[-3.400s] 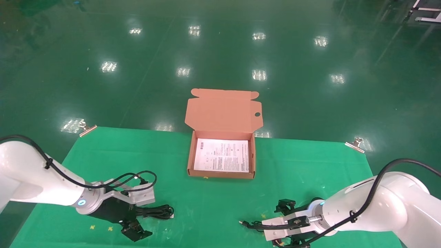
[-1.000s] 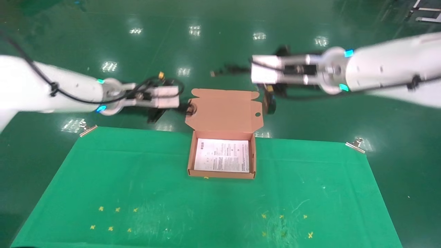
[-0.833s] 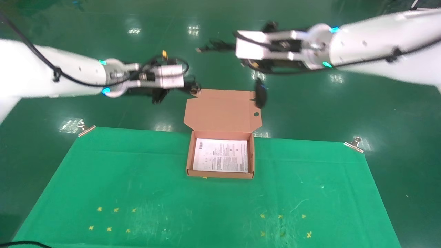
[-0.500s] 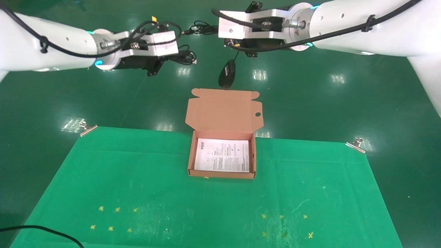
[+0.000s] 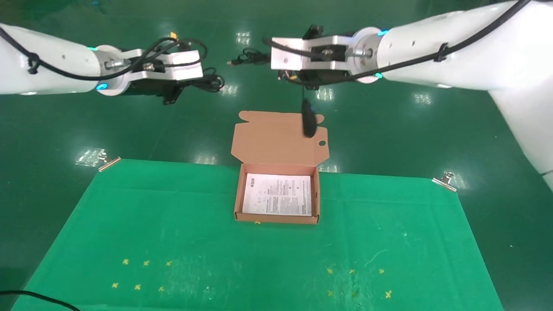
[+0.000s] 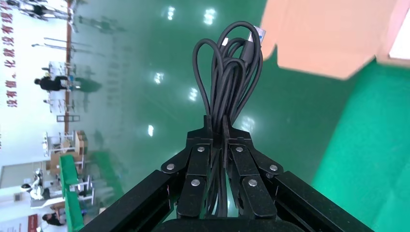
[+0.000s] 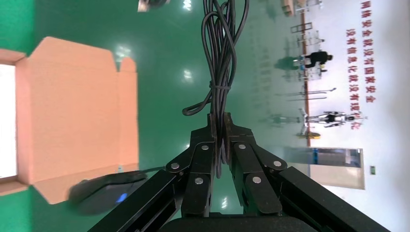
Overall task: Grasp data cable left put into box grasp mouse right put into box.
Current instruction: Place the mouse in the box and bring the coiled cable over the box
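The orange-brown box [image 5: 236, 196] stands open at the middle of the green cloth's far edge, its lid [image 5: 276, 138] upright and a white printed sheet on its floor. My left gripper [image 5: 195, 83] is raised left of the lid, shut on the data cable [image 5: 212, 81]; the looped bundle [image 6: 232, 72] sticks out past the fingertips [image 6: 212, 126]. My right gripper [image 5: 287, 77] is raised above the lid, shut on the mouse's bundled cord [image 7: 222, 58]. The black mouse [image 5: 308, 123] hangs from that cord in front of the lid's top right, and shows in the right wrist view [image 7: 104, 191].
The green cloth [image 5: 173, 224] covers the table, held by metal clips at its far corners [image 5: 109, 163] [image 5: 445, 180]. Small yellow marks [image 5: 138, 286] lie near the front. A black cable [image 5: 34, 298] crosses the front left corner. Shiny green floor lies beyond.
Both arms have risen from the table with their loads. In the last half second the left gripper has drifted left, and the hanging mouse has swung right and lower, in front of the lid.
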You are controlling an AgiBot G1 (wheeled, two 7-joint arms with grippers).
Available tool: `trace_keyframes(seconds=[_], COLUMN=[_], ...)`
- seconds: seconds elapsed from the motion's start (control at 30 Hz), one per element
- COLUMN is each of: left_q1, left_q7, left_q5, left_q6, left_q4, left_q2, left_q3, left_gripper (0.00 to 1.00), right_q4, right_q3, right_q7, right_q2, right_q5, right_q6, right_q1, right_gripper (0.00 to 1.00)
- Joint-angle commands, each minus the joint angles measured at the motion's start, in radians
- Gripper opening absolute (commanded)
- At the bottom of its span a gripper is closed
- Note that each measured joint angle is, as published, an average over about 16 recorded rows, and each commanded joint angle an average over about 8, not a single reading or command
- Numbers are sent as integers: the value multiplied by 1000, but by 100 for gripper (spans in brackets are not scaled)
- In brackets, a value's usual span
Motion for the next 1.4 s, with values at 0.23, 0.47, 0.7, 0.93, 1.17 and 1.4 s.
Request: trace_keyframes(seconds=[0.23,0.47,0.7,0.93,1.17,1.4], left_q1=[9,21,32,37,40,41], left_q7=[-80,-166,-215,-239,-251,-256], left_q5=[66,126,157,172,180,183], left_q6=[55,88,100,107,110,111], left_q4=[-57,-129,-179,-204,-216,-221], left_q2=[-60,-88,-101,-107,-110,-112], left_q3=[20,33,37,38,39,39], left_gripper=[0,0,0,0,0,0], right_q4=[-36,-78,-100,-93,-63,-56], right_q3=[-19,-67,-151,-240,-352,-457], right_q7=[-14,-33,-31,-1,35,74], right_q2=[-35,-59,-65,-69,-74,-75], right_q5=[19,74,154,235,304,378], right_q6=[5,40,63,94,163,220], right_q1=[-39,-76,-113,-142,-160,-162], right_gripper=[0,0,0,0,0,0])
